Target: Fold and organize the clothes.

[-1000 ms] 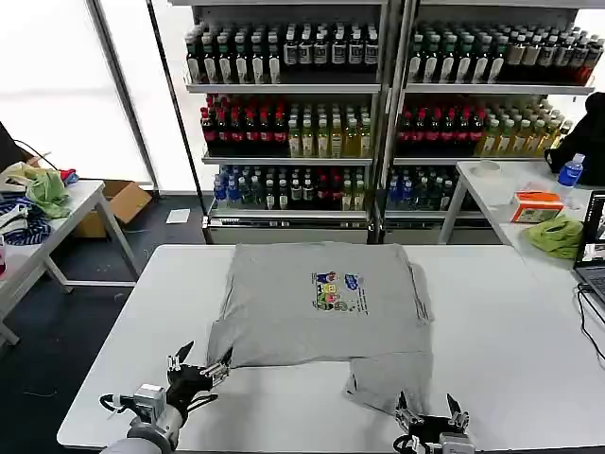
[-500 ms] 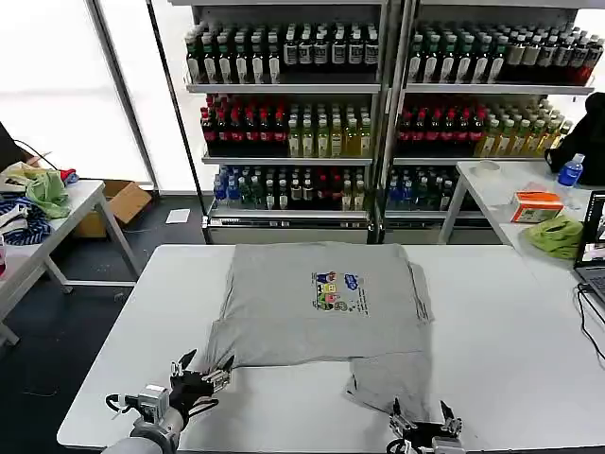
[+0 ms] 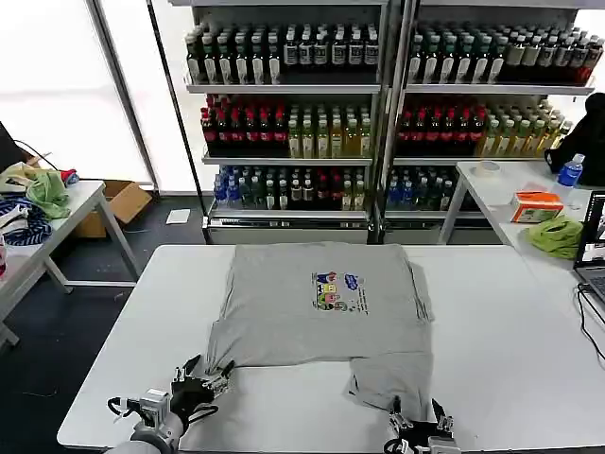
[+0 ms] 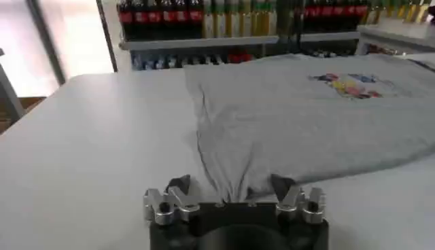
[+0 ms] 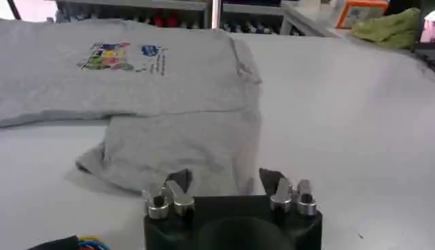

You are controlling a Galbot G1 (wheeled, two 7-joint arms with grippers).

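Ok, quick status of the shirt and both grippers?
Shirt: flat on the white table, print up, partly folded, a flap sticking out at its near right corner.
Left gripper: open, at the shirt's near left corner.
Right gripper: open, just short of the flap.

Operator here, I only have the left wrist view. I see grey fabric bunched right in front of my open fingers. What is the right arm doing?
Observer: The right gripper sits at the table's near edge, fingers open, just short of a grey flap that hangs out below the shirt.
Operator: Is that flap part of the same shirt?
Observer: It looks so. It sticks out from the shirt's near right corner toward the right gripper, and the right wrist view shows it lying flat on the table.
Operator: Where is my left gripper relative to the whole shirt?
Observer: The left gripper is at the shirt's near left corner, fingers open, tips at the fabric's edge.
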